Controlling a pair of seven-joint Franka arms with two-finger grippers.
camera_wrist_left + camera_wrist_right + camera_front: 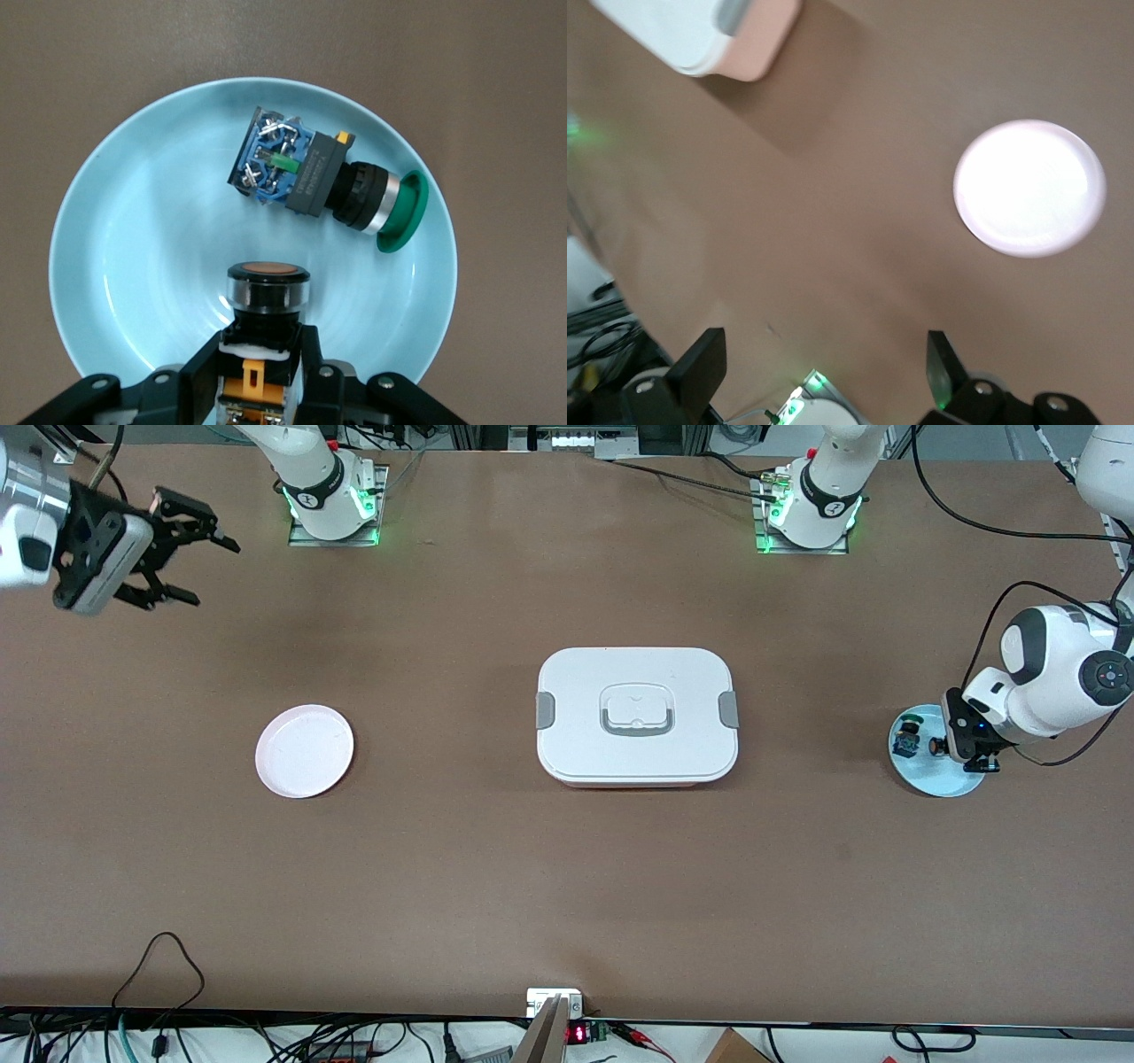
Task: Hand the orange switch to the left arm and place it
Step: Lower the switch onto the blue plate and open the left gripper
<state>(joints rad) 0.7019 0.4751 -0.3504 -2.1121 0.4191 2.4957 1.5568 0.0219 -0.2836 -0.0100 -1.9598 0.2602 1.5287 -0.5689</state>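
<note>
The orange switch (936,746) lies on a light blue plate (930,781) at the left arm's end of the table. My left gripper (963,755) is down on that plate. In the left wrist view its fingers (199,367) press both sides of the orange switch's (267,290) black and orange body, so the left gripper (259,347) is shut on it. The white box (635,713) stands mid-table, lid shut. My right gripper (213,571) hangs open and empty, high over the right arm's end of the table; it also shows in the right wrist view (824,345).
A blue-green and black switch (907,735) lies on the blue plate (124,266) beside the orange one; it also shows in the left wrist view (319,177). An empty pink plate (304,750) sits toward the right arm's end. The right wrist view shows that plate (1029,188) and the box's corner (700,35).
</note>
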